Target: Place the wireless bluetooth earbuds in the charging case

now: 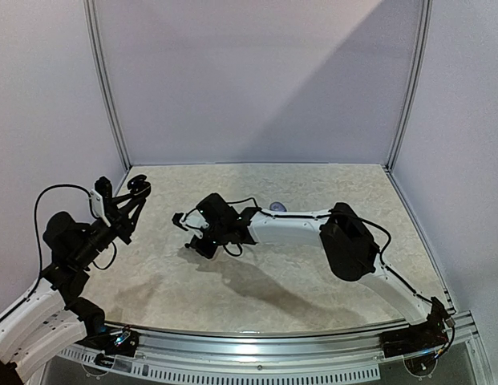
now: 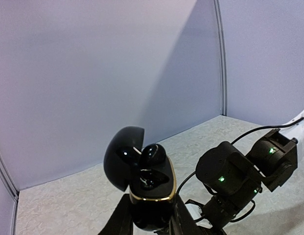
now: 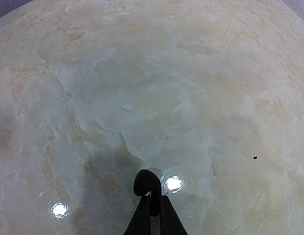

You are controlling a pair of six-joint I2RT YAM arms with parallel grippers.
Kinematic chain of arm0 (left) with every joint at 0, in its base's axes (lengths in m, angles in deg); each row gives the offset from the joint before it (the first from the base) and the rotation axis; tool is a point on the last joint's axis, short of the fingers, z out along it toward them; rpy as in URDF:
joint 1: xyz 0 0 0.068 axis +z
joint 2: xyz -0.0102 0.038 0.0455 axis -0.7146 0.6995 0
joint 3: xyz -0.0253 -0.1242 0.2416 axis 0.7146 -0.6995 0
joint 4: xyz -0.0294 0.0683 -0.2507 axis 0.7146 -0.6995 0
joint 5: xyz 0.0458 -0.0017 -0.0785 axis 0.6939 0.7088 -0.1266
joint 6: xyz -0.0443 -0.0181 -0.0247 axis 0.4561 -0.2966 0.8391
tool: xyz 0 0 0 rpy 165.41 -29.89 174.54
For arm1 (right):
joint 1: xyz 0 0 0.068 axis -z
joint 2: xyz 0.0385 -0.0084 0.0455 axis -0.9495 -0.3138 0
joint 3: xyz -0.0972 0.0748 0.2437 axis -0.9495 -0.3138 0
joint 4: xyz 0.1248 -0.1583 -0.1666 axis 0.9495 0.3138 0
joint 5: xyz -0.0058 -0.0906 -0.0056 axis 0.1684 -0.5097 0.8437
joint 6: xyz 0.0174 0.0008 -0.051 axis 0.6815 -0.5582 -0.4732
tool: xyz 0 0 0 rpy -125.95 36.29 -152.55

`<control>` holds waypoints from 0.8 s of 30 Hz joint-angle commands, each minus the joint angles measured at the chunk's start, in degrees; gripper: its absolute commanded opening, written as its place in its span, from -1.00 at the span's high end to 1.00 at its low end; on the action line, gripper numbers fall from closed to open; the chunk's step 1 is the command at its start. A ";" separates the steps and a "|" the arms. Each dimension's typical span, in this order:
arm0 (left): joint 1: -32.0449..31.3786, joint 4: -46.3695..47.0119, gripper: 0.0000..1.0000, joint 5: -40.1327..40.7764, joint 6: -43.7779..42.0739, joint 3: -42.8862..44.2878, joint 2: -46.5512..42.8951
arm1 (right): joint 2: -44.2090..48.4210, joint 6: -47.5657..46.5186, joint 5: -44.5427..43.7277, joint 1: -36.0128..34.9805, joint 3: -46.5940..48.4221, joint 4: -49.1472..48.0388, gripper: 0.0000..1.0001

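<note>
Between left hand (image 2: 151, 224) fingers sits the charging case (image 2: 151, 198), clamped, lid open, held up off the desk (image 3: 191, 88). Seated earbud (image 2: 153, 153) shows in its far pocket; near pocket possibly filled, unclear. Right hand (image 3: 152, 199) pinches a black earbud (image 3: 146, 182) at its tips, low over desk. Step: transfer. Next: align over a free pocket, press, release.

We find one earbud (image 2: 152, 154) in the charging case (image 2: 151, 205) at left — a second earbud (image 3: 146, 183) right of it.
</note>
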 commanded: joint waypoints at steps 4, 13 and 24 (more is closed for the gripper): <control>0.90 -0.39 1.00 -1.15 -0.82 -1.01 -0.83 | -1.62 -0.70 0.49 -0.39 1.24 6.16 0.63; 0.97 -0.35 1.00 -1.51 -1.00 -1.04 -0.93 | -4.39 -1.76 1.50 -0.82 4.90 7.70 0.65; 1.08 -0.46 1.00 -1.73 -1.08 -1.10 -1.11 | -1.92 -2.14 0.95 -0.45 3.51 10.70 0.99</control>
